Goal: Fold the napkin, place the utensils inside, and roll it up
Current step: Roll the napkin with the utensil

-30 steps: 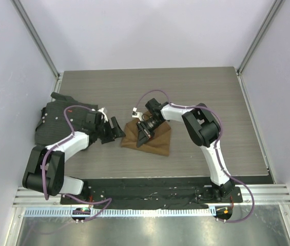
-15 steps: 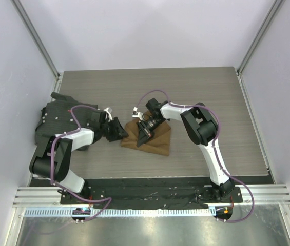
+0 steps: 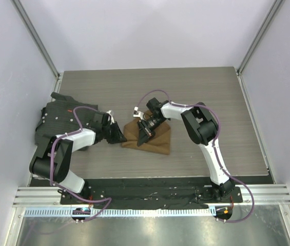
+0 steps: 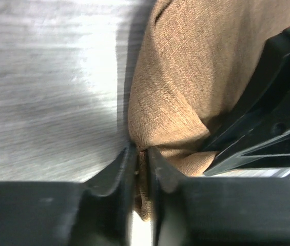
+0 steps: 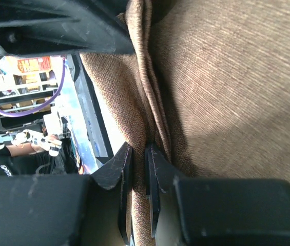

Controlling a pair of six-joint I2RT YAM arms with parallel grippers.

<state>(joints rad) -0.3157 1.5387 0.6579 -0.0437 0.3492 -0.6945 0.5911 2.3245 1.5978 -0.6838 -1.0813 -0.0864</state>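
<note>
The tan-brown napkin (image 3: pixel 155 138) lies bunched near the middle of the table. My left gripper (image 3: pixel 120 136) is at its left corner, and in the left wrist view (image 4: pixel 140 154) its jaws are shut on a fold of the napkin (image 4: pixel 186 77). My right gripper (image 3: pixel 143 134) reaches in from the napkin's far side. The right wrist view (image 5: pixel 137 154) shows it shut on an edge of the napkin (image 5: pixel 227 77). The two grippers sit close together. No utensils are in view.
A dark grey-black textured mat (image 3: pixel 57 120) lies crumpled at the table's left edge, under the left arm. White walls stand around the wooden table (image 3: pixel 211 92). A black strip (image 3: pixel 150 184) runs along the near edge by the arm bases.
My left gripper has moved right to the napkin's left corner and shut on it. The right gripper has kept its hold and barely moved.
</note>
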